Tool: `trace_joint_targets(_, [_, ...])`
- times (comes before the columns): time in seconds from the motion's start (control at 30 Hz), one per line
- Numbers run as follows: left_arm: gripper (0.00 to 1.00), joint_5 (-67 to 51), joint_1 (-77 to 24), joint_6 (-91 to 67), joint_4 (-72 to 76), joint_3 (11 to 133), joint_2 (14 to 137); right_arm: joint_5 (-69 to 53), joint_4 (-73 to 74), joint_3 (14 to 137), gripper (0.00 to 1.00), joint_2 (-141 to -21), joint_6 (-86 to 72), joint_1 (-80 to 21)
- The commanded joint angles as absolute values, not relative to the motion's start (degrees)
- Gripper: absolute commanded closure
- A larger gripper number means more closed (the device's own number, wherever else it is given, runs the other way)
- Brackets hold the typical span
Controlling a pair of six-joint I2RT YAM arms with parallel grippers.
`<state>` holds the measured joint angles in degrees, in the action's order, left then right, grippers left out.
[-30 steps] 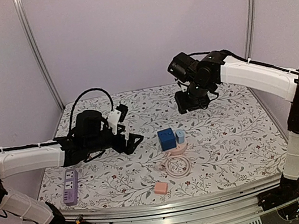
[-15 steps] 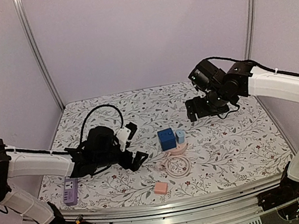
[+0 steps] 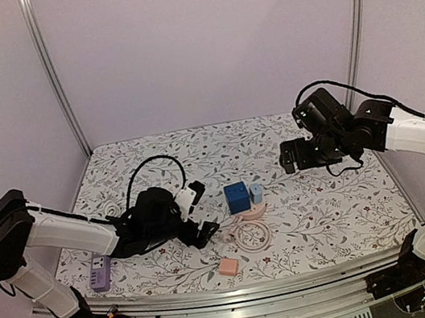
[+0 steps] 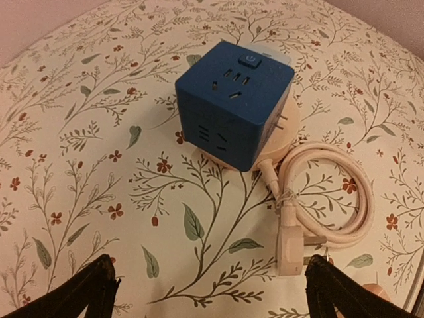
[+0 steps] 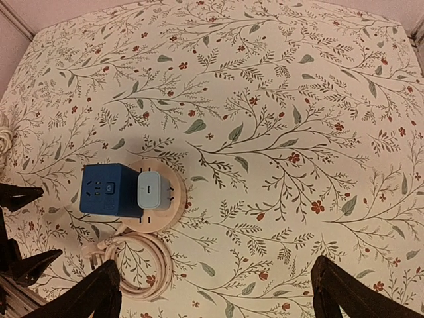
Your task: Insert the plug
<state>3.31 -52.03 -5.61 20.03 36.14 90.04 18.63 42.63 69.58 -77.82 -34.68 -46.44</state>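
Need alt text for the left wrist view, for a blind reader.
A blue cube socket sits on a pale round base on a floral tablecloth, beside a coiled pink cord ending in a loose plug. The left hand shows dark fingers at the bottom corners, wide apart, holding nothing.

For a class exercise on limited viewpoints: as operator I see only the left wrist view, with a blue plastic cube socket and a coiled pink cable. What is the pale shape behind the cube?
Observer: The right wrist view shows it is a pale blue rectangular plastic adapter, standing beside the blue plastic cube socket on the same round cream base.
Operator: Any other socket around?
Observer: A purple plastic power strip lies near the table's front left corner.
Operator: And the other arm?
Observer: The right pincer hangs open above the table, holding nothing.
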Motion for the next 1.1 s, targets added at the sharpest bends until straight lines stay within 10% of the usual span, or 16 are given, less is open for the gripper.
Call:
trace_joint_targets(0.0, [0.01,3.54,-53.19,-4.73,23.29,37.17,92.58,19.95,40.61,66.84,0.01,-74.85,-35.33,-46.17])
trace_joint_targets(1.07, [0.23,6.2,-55.55,-2.0,23.14,58.16,112.0,19.55,39.98,58.68,0.01,-64.78,-34.52,-45.66])
